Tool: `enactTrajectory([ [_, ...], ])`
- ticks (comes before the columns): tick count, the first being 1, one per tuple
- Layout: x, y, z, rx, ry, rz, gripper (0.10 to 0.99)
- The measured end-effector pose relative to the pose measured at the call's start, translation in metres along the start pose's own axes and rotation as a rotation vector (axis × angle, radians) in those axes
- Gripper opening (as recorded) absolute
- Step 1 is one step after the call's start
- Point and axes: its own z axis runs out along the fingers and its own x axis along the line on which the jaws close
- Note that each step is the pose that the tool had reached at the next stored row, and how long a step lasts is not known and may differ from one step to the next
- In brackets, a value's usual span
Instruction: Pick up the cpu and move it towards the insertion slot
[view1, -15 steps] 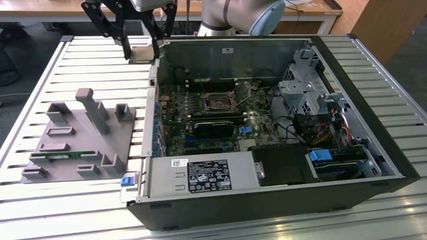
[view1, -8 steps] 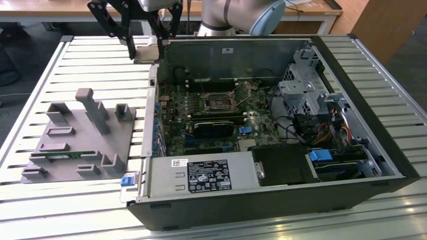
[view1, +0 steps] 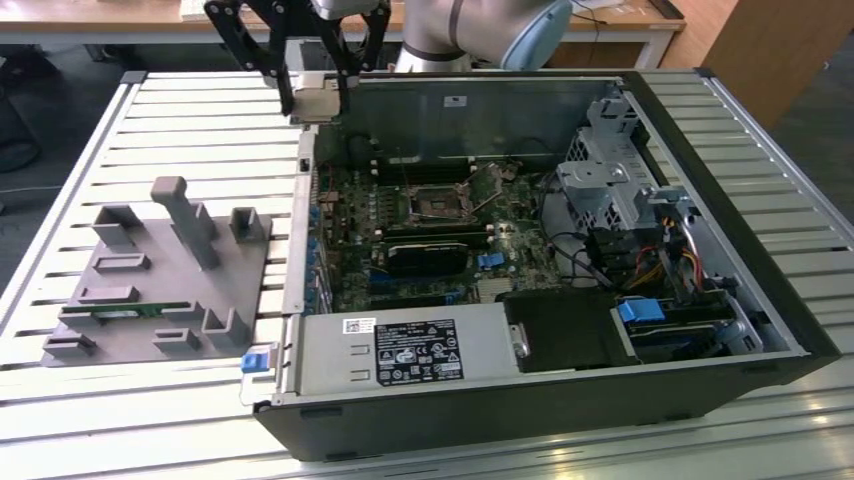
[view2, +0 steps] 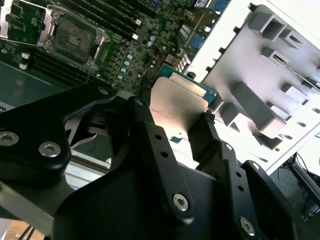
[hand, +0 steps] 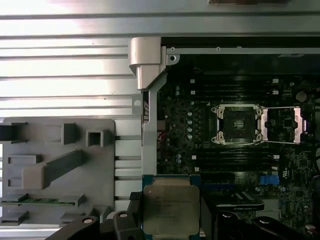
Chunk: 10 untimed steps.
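Transport step: claw (view1: 316, 100) grasping the cpu (hand: 171, 210) above the case's far-left corner; the insertion slot (view1: 435, 203) lies rightward, nearer.

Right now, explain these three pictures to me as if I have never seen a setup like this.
A robot arm ends in a black gripper, a two-fingered clamp. The exterior view looks from off the arm; both wrist views come from cameras riding on it. On a slatted table lies an open computer case with its green circuit board, and beside it a grey holder tray. The gripper is shut on the cpu, a flat silvery chip, above the case's edge. The insertion slot, a metal-framed square socket, sits open on the board.
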Motion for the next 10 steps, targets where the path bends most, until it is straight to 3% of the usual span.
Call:
enactTrajectory([
  [10,-0.0205,0.0087,0.0000,0.000,0.0001,-0.003,0.541],
])
